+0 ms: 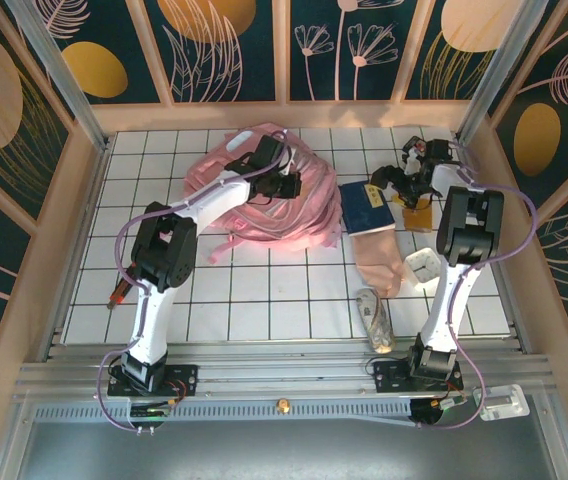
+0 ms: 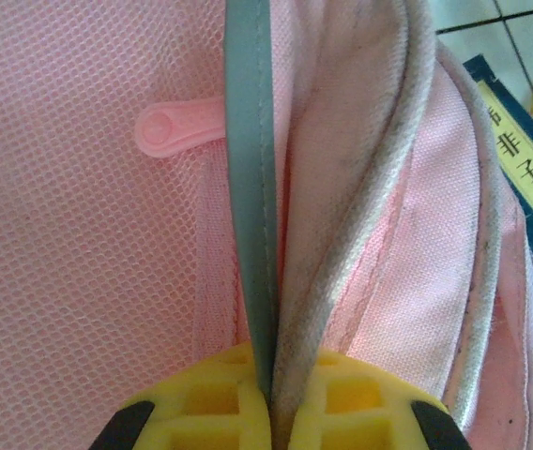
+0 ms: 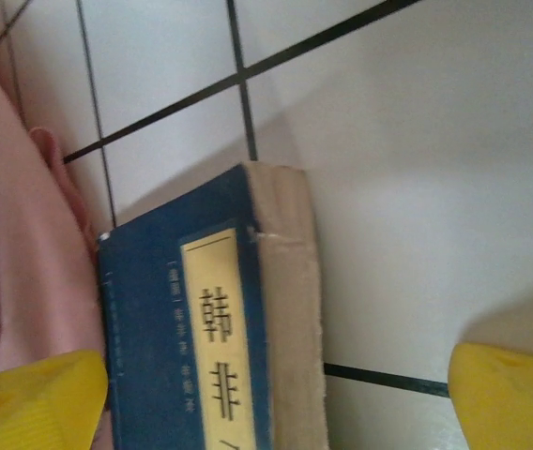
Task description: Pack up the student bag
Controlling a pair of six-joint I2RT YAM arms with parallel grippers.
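Note:
The student bag (image 1: 254, 200), a soft pink backpack, lies at the back middle of the tiled table. My left gripper (image 1: 286, 184) is shut on the bag's edge. In the left wrist view its yellow fingers (image 2: 342, 403) pinch a grey-green strip (image 2: 251, 187) and grey piping (image 2: 332, 234) of the bag (image 2: 69, 244); a pink zipper pull (image 2: 177, 127) lies to the left. My right gripper (image 1: 396, 182) hangs open over a blue book (image 1: 368, 206) just right of the bag. In the right wrist view that gripper (image 3: 276, 408) straddles the book (image 3: 210, 347), its fingertips (image 3: 32, 403) wide apart and not touching it.
A peach cloth pouch (image 1: 379, 255) lies in front of the book, a small white object (image 1: 422, 268) to its right, a patterned pencil case (image 1: 374, 318) nearer the front edge, and an orange item (image 1: 416, 214) by the right arm. Wooden walls enclose the table.

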